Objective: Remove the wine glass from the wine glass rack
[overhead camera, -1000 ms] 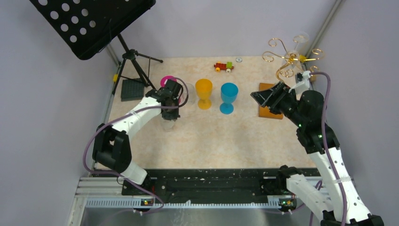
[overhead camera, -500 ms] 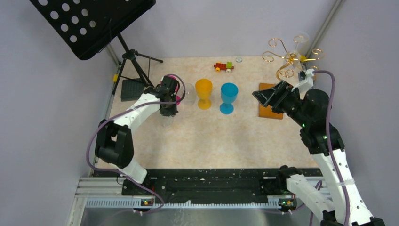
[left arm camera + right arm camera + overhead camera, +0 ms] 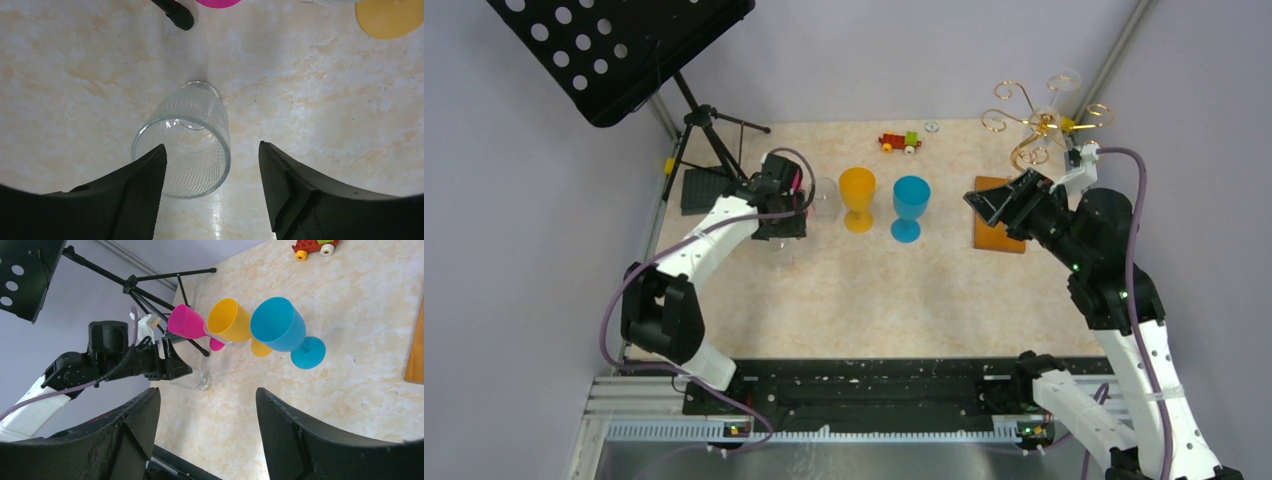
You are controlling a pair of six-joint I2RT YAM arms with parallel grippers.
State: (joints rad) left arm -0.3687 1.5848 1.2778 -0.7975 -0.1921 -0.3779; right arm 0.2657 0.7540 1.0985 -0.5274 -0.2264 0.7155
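Wine glass rack [image 3: 1041, 122], just one, stands near one pink goblet [image 3: 186, 321], one orange goblet [image 3: 229, 319] and one blue goblet [image 3: 277, 324]; left end effector [image 3: 211, 150] and right end effector [image 3: 207, 395] both gape wide.

The left end effector [image 3: 211, 150] has sprung open, releasing the clear glass [image 3: 187, 135] onto the surface, and drifted toward upper left.
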